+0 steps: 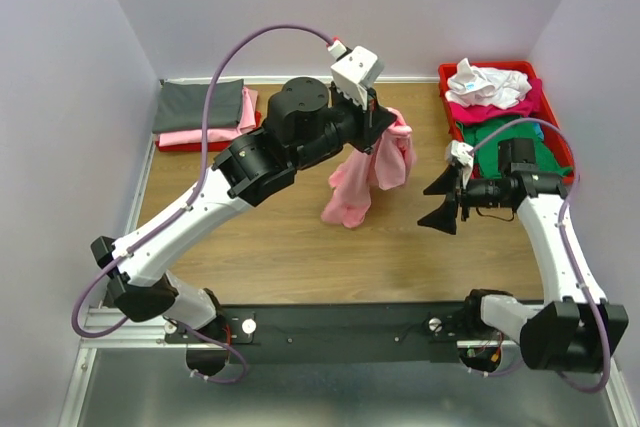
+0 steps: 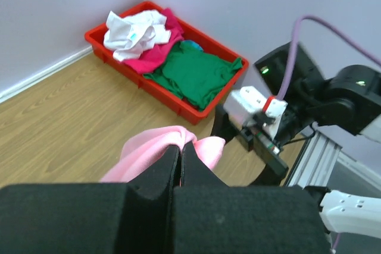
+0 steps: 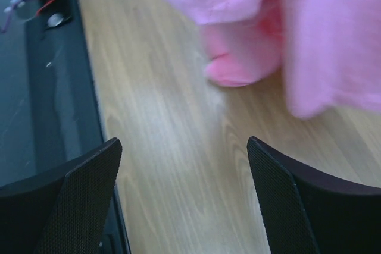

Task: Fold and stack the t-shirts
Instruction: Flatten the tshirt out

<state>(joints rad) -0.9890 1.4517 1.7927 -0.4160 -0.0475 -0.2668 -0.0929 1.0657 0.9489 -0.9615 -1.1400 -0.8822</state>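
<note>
Your left claw (image 1: pixel 386 125) is shut tight on the pink t-shirt (image 1: pixel 372 169), which hangs soft, light and floppy down to the table (image 1: pixel 280 247), so pinch a loose bottom edge with your wide-open right claw (image 1: pixel 440 202).

The pink t-shirt (image 1: pixel 372 169) is hanging as soft, matt cloth in loose creases, while the bench (image 1: pixel 300 247) is showing a smooth wood-grain surface with a faint sheen. The red tray (image 2: pixel 169 98) is looking like glossy hard plastic, and the tees (image 2: pixel 196 75) in it are lying as matt, crumpled cloth. The right end effector (image 3: pixel 183 147) is showing matt black fingers (image 3: pixel 71 206) with a fine dotted texture, and the left end effector (image 2: pixel 180 156) is looking matt, black and foam-like.
</note>
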